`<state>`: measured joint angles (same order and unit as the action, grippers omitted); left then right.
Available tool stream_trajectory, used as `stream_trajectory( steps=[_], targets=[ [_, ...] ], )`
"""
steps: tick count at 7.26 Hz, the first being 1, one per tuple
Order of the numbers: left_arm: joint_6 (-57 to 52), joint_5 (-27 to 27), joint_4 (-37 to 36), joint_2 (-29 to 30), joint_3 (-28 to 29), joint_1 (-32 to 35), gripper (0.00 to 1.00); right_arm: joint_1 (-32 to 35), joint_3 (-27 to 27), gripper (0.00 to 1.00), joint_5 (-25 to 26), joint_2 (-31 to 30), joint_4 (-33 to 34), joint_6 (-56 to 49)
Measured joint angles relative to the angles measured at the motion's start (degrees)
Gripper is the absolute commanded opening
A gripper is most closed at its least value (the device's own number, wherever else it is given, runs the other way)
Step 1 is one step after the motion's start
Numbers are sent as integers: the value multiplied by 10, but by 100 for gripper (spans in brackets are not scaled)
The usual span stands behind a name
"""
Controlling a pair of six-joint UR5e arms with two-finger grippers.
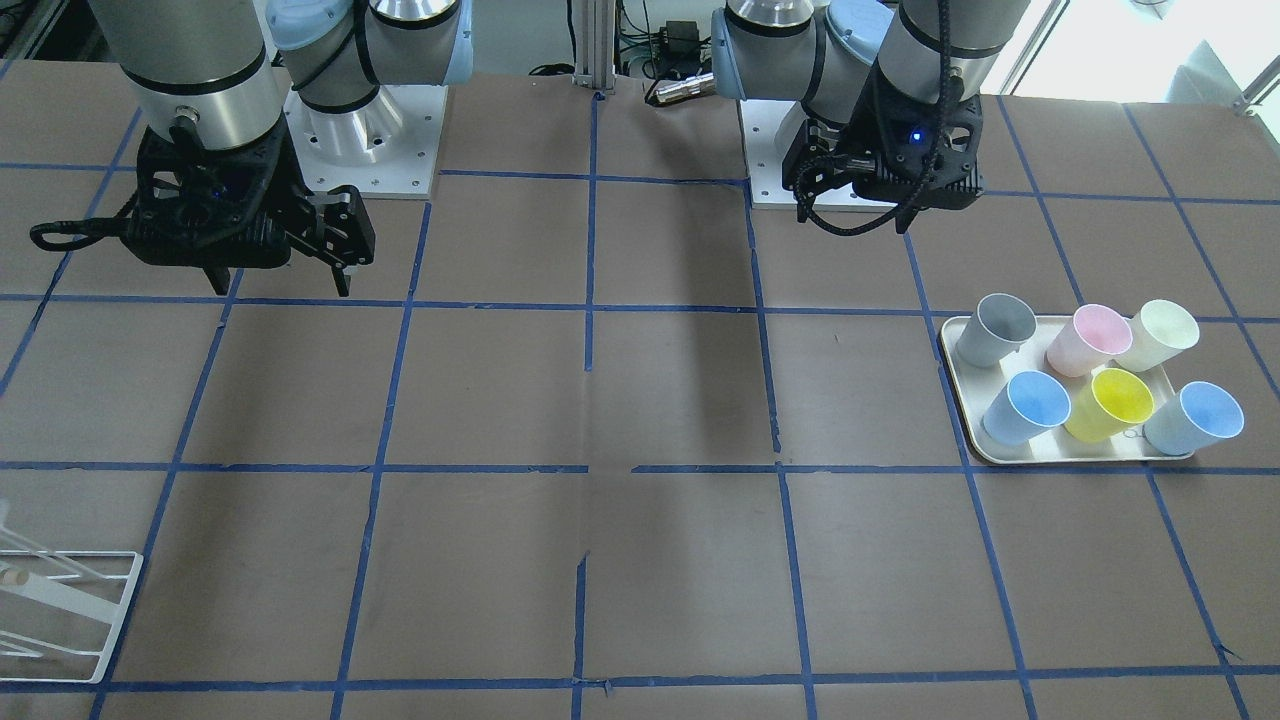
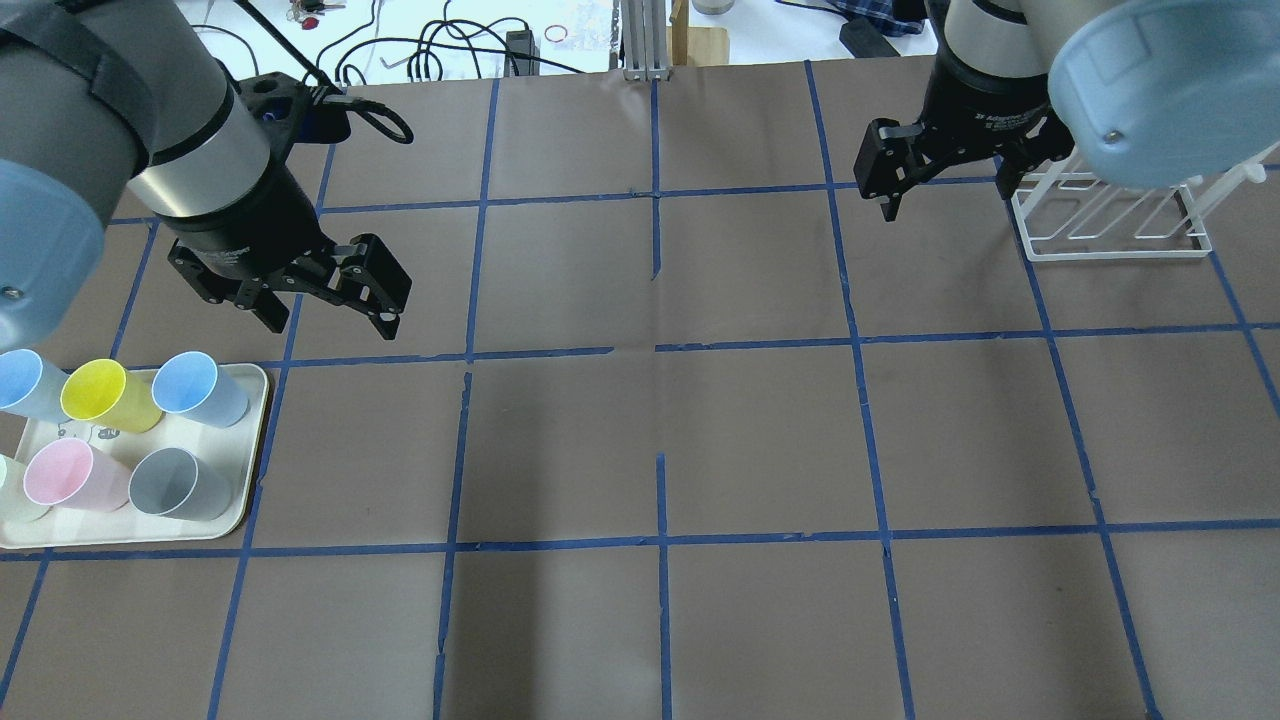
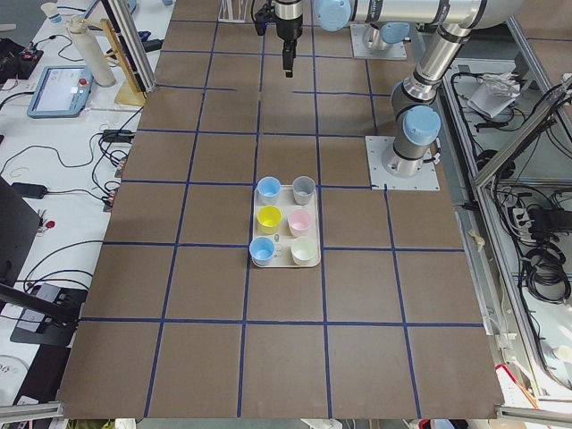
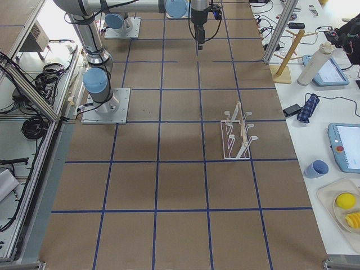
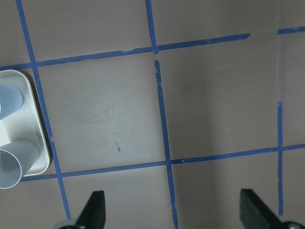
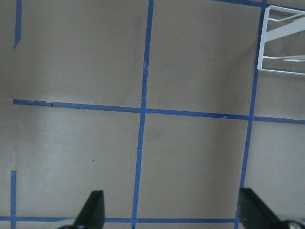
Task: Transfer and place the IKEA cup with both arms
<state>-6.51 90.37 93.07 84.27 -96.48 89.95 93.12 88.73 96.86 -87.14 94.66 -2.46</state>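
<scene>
Two near-identical pale blue cups stand on a cream tray at my left: one at the tray's inner far corner, its twin at the outer far corner. I cannot tell which of them is the task's cup. My left gripper is open and empty, hovering just beyond the tray's far inner corner. My right gripper is open and empty, high over the far right of the table. Both wrist views show only bare table between the fingertips.
The yellow cup, pink cup, grey cup and cream cup share the tray. A white wire rack stands at the far right, beside the right gripper. Brown table with blue tape grid.
</scene>
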Motion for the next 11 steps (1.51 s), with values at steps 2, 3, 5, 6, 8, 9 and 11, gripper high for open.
stream_trajectory(
  steps=[2,3,5,6,8,9,11],
  targets=[
    [0,-1,-2,0,-1,1,100,0,0,100,-1,0,0,0],
    [0,-1,-2,-1,-2,1,100,0,0,100,-1,0,0,0],
    [0,-1,-3,-1,-2,1,100,0,0,100,-2,0,1,0],
    [0,0,-2,-2,-2,1,100,0,0,100,-4,1,1,0],
    [1,0,-3,-3,-2,1,100,1,-2,100,-26,0,4,5],
    [1,0,-3,-3,-3,1,100,1,-3,100,-45,0,5,14],
    [2,-1,-3,-3,-3,1,100,1,-5,100,-60,0,6,44]
  ],
)
